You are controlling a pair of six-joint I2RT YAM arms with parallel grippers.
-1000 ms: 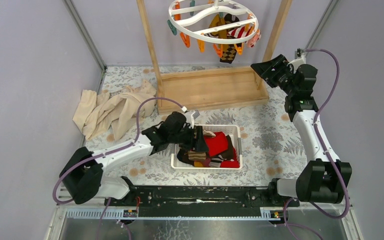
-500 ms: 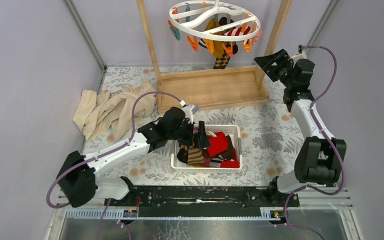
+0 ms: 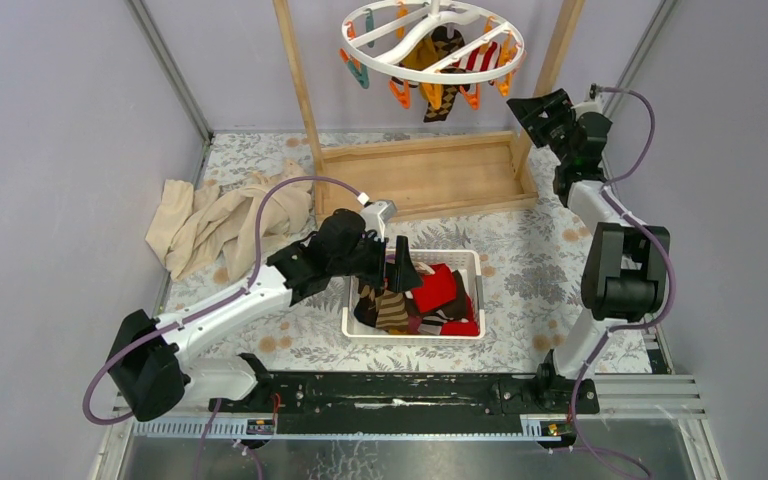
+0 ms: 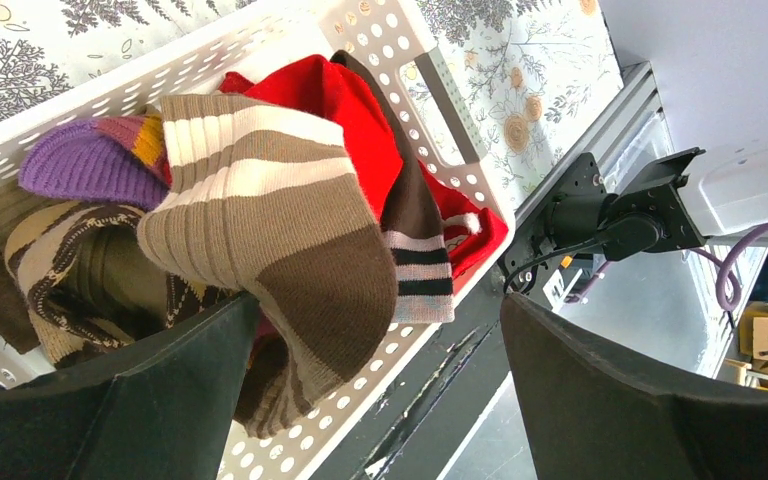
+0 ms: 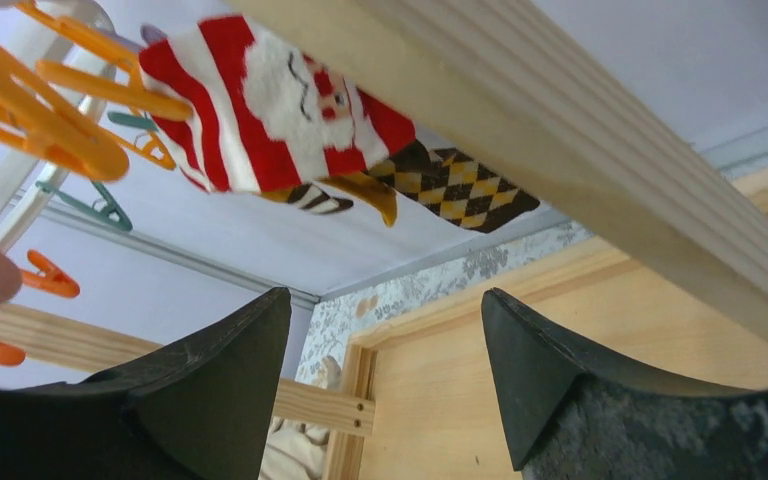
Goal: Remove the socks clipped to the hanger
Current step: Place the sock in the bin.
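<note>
Socks (image 3: 430, 295) mostly heaped in basket (image 3: 412, 335) on bench (image 3: 530, 275) beneath left gripper (image 3: 401, 272), released and empty; few left clipped to hanger (image 3: 434, 12), right gripper (image 3: 534, 106) spread empty near it.

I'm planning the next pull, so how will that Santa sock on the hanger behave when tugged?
Probably floppy and light: the Santa sock is thin knit hanging limp. It may stretch before releasing. The hanger dangles from above, so it will likely swing with the pull.
</note>
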